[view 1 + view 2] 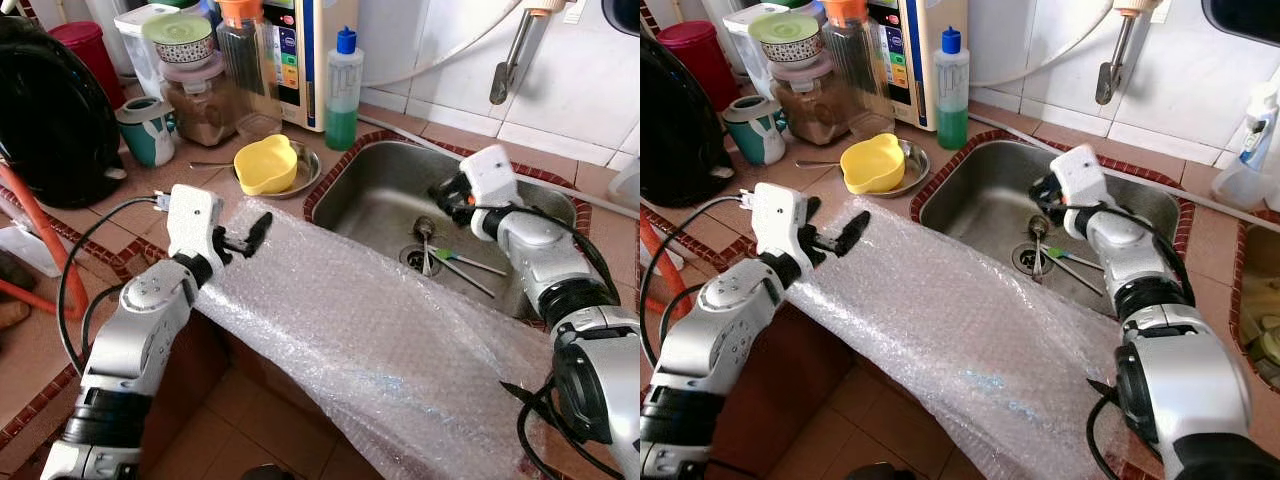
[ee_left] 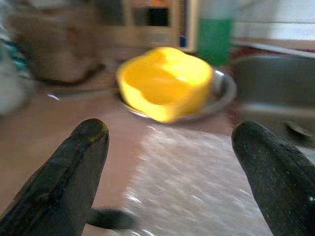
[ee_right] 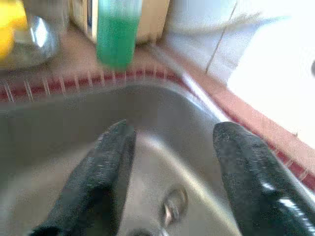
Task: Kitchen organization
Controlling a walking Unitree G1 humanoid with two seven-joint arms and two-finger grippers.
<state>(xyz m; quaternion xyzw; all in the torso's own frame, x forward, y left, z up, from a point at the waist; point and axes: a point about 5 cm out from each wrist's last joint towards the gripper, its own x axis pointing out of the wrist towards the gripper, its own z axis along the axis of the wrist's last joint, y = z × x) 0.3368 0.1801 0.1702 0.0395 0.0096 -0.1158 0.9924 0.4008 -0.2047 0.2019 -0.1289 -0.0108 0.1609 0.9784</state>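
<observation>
the right gripper (image 1: 447, 196), black fingers apart and holding nothing, is hanging over the steel sink (image 1: 372, 180) above the loose cutlery (image 1: 450, 262). judging by that, it is lining up a pick; next it needs lowering. the left gripper (image 1: 250, 235), also spread, is pointing toward the yellow plastic bowl (image 1: 266, 165).
</observation>
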